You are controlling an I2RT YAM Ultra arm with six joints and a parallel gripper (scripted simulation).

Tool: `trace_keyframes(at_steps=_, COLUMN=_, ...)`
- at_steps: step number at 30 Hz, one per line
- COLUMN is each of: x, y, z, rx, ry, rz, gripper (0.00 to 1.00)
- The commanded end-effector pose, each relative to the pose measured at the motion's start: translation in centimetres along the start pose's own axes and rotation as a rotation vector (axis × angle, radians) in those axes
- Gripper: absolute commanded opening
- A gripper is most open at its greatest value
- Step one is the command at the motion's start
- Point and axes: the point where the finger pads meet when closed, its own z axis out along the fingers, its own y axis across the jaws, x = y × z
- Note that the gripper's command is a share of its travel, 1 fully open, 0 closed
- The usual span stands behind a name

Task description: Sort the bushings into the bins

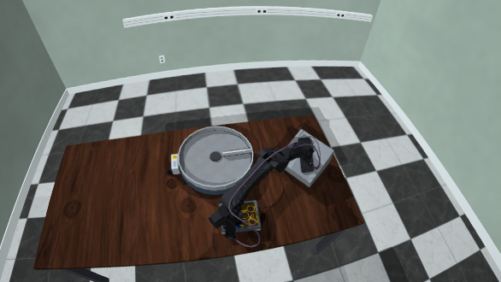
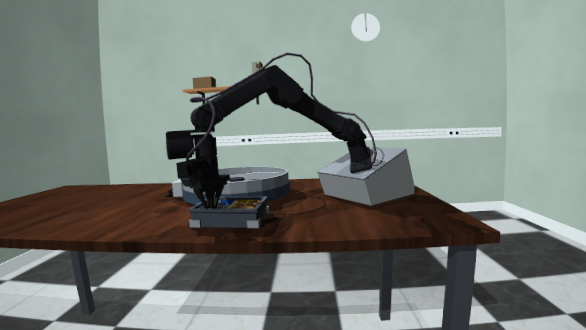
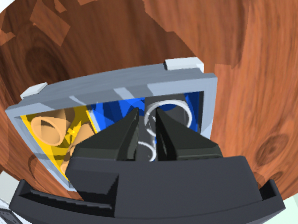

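Note:
The grey turntable (image 1: 215,157) shows no bushings on its disc. A grey tray (image 1: 244,214) near the table's front edge holds the yellow bin (image 3: 56,132) and the blue bin (image 3: 127,111) side by side. Bronze bushings (image 3: 47,129) lie in the yellow bin. My gripper (image 3: 147,113) reaches down into the blue bin, its fingers a little apart. A steel bushing (image 3: 148,149) lies loose between the fingertips, and a second steel ring (image 3: 169,112) lies just beyond them. The gripper also shows in the exterior view (image 2: 210,200), low inside the tray (image 2: 230,210).
The arm's grey base block (image 1: 309,157) stands at the table's right. A small white box (image 1: 174,162) sits against the turntable's left side. The tray lies close to the table's front edge, just in front of the turntable (image 2: 250,179).

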Motion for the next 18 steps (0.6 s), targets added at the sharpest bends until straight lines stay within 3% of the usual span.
trace_keyframes(at_steps=1, x=-0.4, y=-0.9, z=-1.6, rx=0.025, ry=-0.025, rz=0.003, gripper=0.15)
trace_keyframes(at_steps=11, x=-0.5, y=-1.1, z=-3.8, rx=0.036, ry=-0.035, rz=0.003, gripper=0.15)
trace_keyframes(at_steps=18, x=-0.3, y=-1.0, z=-7.3, rx=0.035, ry=-0.037, rz=0.002, gripper=0.15)
